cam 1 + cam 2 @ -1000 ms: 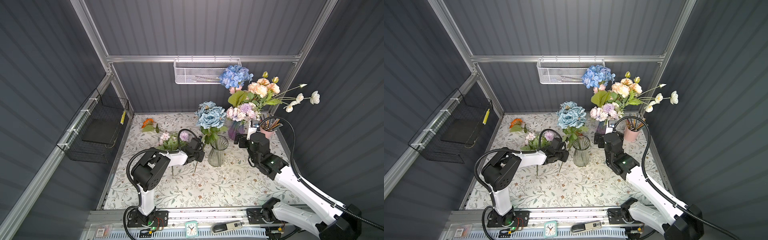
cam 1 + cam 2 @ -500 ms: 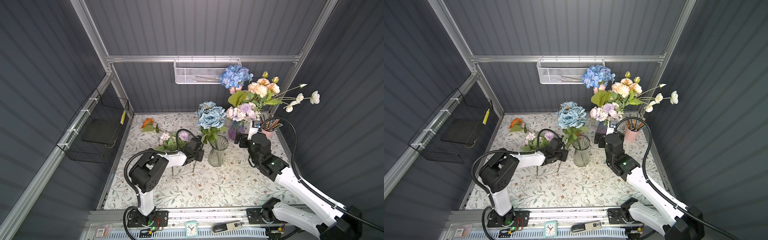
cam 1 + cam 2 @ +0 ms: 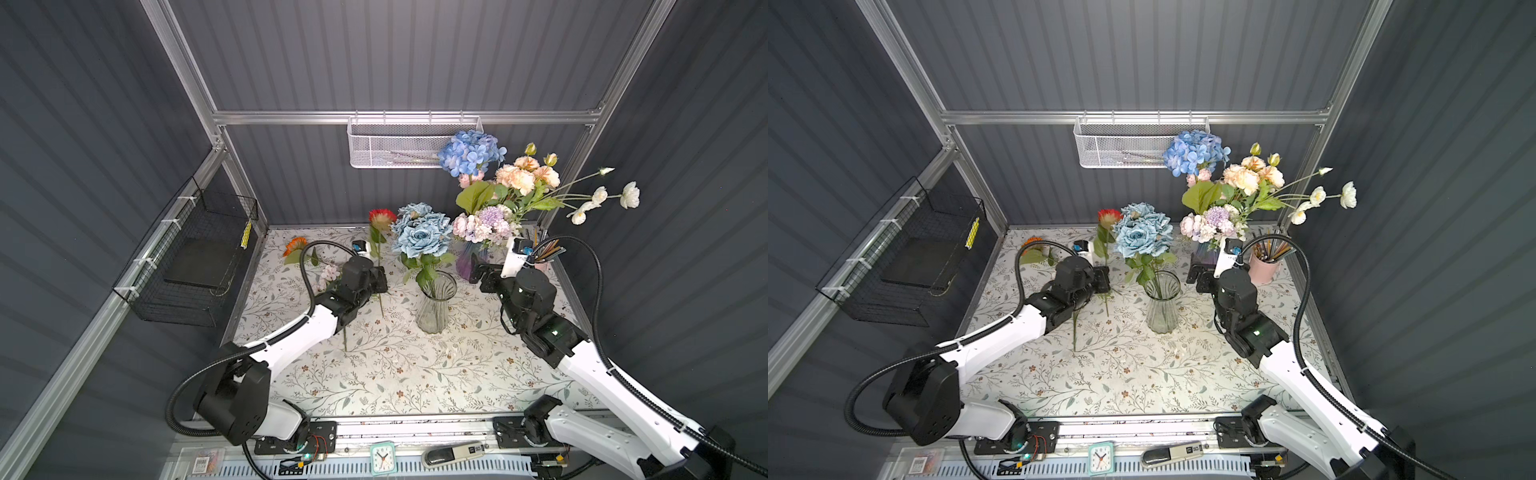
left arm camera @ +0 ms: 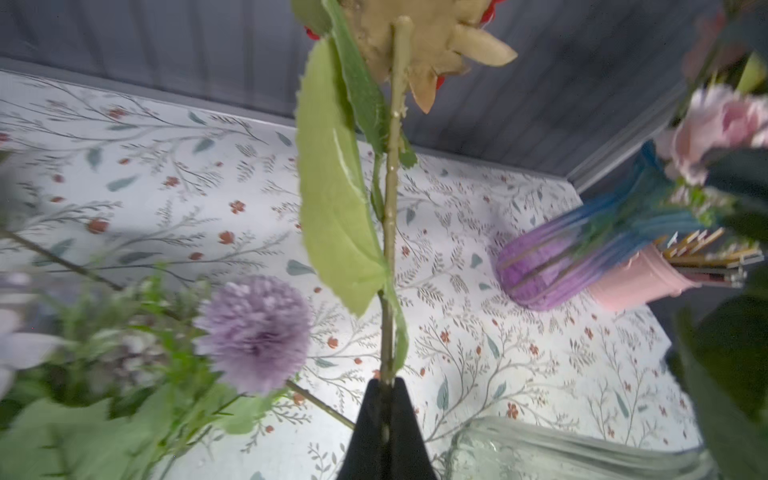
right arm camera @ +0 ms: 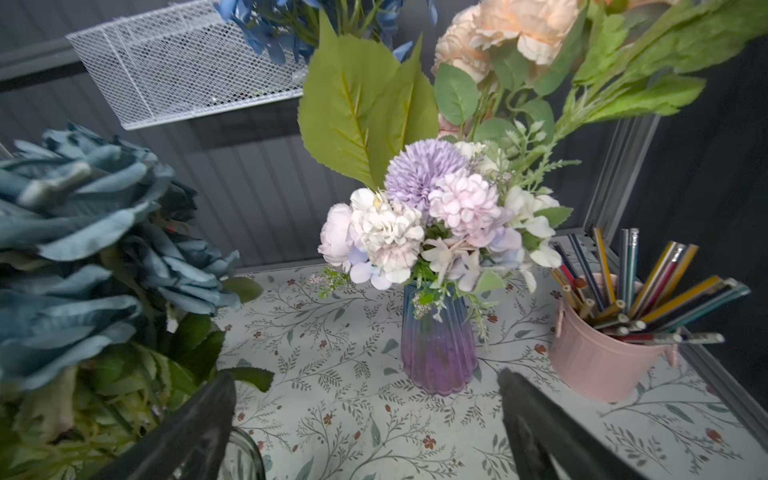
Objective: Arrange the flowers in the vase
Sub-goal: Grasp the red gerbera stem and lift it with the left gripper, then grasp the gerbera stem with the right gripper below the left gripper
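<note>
My left gripper (image 4: 385,384) is pinched tight on the stem of the red daisy (image 3: 382,216), held upright left of the clear vase (image 3: 434,307); whether its stem end clears the cloth (image 3: 395,365) I can't quite tell. My right gripper (image 5: 365,376) gapes wide, empty, facing the purple vase (image 5: 436,353).

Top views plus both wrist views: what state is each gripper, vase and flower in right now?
left gripper, shut on a stem.
red flower, upright, stem in that grip.
right gripper, open, empty.
clear glass vase, upright, holding blue roses.
purple vase, upright, filled with mixed flowers.
orange daisy, lying on the tablecloth.
lilac sprig, lying on the tablecloth.
pink bucket, upright, holding pencils.
</note>
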`<state>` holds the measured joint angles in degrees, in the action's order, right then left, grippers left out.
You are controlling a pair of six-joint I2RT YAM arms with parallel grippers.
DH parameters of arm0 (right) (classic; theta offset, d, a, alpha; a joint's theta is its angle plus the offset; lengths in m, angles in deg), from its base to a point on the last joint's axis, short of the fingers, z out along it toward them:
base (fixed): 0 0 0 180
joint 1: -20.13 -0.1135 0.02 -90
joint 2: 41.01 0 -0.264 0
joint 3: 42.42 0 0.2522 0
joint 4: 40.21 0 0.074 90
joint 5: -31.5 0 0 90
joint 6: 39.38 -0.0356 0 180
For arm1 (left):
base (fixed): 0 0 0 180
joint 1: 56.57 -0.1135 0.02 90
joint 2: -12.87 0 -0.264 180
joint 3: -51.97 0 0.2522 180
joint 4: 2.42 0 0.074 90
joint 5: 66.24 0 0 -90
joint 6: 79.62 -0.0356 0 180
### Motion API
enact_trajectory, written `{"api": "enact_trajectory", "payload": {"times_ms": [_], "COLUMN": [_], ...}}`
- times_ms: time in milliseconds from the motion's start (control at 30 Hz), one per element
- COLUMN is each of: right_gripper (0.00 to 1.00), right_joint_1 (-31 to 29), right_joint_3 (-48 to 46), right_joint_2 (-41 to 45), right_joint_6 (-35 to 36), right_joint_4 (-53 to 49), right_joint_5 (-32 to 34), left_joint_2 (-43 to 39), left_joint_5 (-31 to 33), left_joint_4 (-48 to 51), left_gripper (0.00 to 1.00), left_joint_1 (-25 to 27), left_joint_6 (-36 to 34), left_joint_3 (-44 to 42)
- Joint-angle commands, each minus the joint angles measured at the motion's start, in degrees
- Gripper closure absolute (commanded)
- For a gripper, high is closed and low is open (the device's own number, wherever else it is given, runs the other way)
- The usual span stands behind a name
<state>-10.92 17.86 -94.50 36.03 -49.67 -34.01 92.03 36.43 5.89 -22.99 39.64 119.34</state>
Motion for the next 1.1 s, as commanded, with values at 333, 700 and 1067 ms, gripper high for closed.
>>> {"api": "enact_trajectory", "payload": {"times_ms": [333, 700, 1067], "right_gripper": [0.01, 0.19, 0.32], "right_joint_1": [0.1, 0.0, -0.7], "right_joint_3": [9.4, 21.7, 23.1], "right_joint_2": [-1.2, -8.7, -13.1], "right_joint_6": [1.1, -3.8, -7.6], "right_joint_4": [1.9, -4.6, -2.9], "right_joint_5": [-19.2, -45.1, -55.5], "left_joint_2": [-26.7, -16.6, -11.0], "left_joint_5": [-6.1, -34.0, -38.9], "left_joint_4": [-17.1, -32.6, -37.4], "left_gripper": [1.00, 1.00, 1.00], "left_joint_1": [-1.2, 1.2, 5.0], "left_joint_6": [-9.7, -7.5, -8.1], "left_joint_3": [-7.4, -5.7, -2.2]}}
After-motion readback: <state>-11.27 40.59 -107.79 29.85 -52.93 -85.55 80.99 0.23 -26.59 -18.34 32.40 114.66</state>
